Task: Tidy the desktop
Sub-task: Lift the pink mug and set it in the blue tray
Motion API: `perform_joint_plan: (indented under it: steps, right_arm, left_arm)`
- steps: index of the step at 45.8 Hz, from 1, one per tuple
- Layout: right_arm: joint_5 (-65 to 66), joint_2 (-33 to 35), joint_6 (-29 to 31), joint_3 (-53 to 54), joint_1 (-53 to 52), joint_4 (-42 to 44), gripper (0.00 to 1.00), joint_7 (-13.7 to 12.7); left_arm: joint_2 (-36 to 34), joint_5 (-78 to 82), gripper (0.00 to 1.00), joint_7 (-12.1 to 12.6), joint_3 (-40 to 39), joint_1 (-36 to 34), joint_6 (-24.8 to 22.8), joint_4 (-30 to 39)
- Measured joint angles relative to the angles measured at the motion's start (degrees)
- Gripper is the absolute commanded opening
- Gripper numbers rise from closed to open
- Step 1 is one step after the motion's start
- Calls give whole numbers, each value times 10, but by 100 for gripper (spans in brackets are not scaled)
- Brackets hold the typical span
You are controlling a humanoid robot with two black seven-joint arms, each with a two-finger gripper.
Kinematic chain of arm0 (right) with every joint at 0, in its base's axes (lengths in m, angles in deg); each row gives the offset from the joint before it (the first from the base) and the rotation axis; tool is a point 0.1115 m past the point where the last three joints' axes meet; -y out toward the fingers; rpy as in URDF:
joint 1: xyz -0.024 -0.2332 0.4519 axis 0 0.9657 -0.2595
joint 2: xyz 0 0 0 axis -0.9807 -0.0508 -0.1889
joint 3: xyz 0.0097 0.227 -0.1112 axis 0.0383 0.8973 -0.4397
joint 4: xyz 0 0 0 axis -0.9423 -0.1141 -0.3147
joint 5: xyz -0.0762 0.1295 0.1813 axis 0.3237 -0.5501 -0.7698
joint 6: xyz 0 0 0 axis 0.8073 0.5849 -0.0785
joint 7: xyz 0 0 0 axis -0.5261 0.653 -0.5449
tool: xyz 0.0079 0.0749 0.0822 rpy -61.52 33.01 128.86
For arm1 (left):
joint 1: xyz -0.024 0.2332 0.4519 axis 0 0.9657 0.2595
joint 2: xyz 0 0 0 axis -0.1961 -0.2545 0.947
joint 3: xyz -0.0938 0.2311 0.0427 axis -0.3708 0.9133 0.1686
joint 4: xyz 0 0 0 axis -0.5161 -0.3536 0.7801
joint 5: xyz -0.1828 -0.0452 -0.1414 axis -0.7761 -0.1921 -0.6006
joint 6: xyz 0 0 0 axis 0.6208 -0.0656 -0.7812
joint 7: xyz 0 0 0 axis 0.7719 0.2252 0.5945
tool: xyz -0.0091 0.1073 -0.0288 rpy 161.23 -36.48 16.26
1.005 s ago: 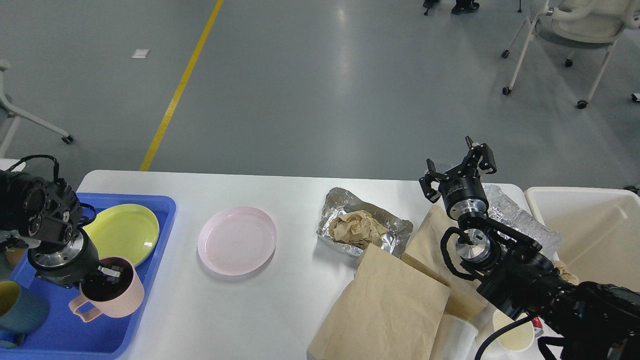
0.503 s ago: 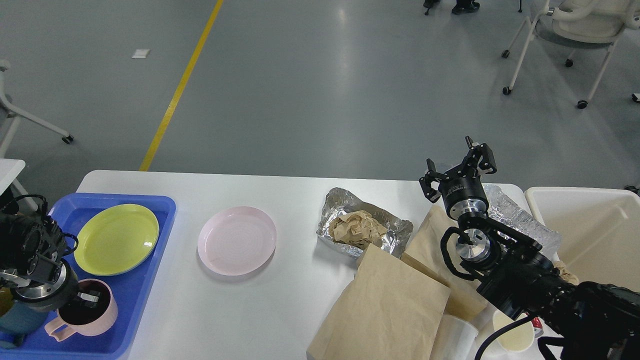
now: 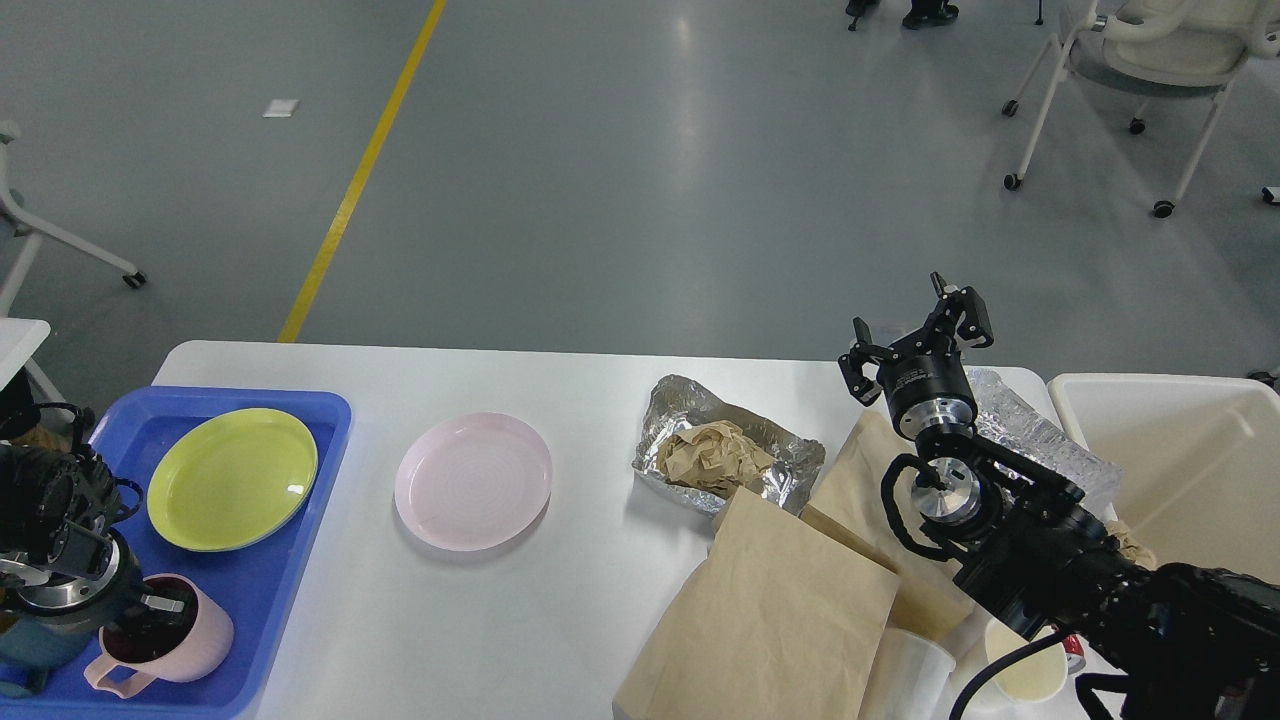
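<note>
Left end effector (image 3: 150, 612): lowered into the mouth of a pink mug (image 3: 170, 645), its fingers inside the rim and closed on the mug wall. The mug stands upright at the near end of a blue tray (image 3: 270, 560), handle toward the near-left. Just left of the mug, a dark teal cup (image 3: 35, 645) is partly hidden by the left arm. A yellow-green plate (image 3: 232, 478) lies flat at the far end of the same tray, apart from the mug.

Right end effector (image 3: 915, 335): raised above the far right part of the table (image 3: 480, 620), fingers spread wide, gripping nothing. It hangs over the edge of a clear crinkled plastic container (image 3: 1040, 440), not touching it.

The table is the wide white surface that fills the lower part of the head view. The tray sits on its left end. A pink plate (image 3: 473, 480) lies alone in the middle, well apart from the tray. To the right of it, an opened foil wrapper (image 3: 790, 470) holds a ball of crumpled brown paper (image 3: 712, 455). A flat brown paper bag (image 3: 770, 620) overlaps the near edge of the foil, and a second brown bag (image 3: 860, 490) lies behind it, under the right arm. A white paper cup (image 3: 1025, 665) shows near the right arm at the near edge. An off-white bin (image 3: 1180, 400) stands beside the table's right end.
</note>
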Motion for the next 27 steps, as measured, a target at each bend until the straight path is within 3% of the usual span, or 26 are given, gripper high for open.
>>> perform_joint_plan:
  steps: [8,18,27]
  right_arm:
    - [0,0,0,0,0,0,100,0]
    - [0,0,0,0,0,0,100,0]
    - [0,0,0,0,0,0,100,0]
  left_arm:
    - [-7,0,98,19,3,-5,-15,0]
    - [-21,0,98,94,3,-19,-77,-11]
    - [-37,-1,98,98,-1,-41,-87,-43]
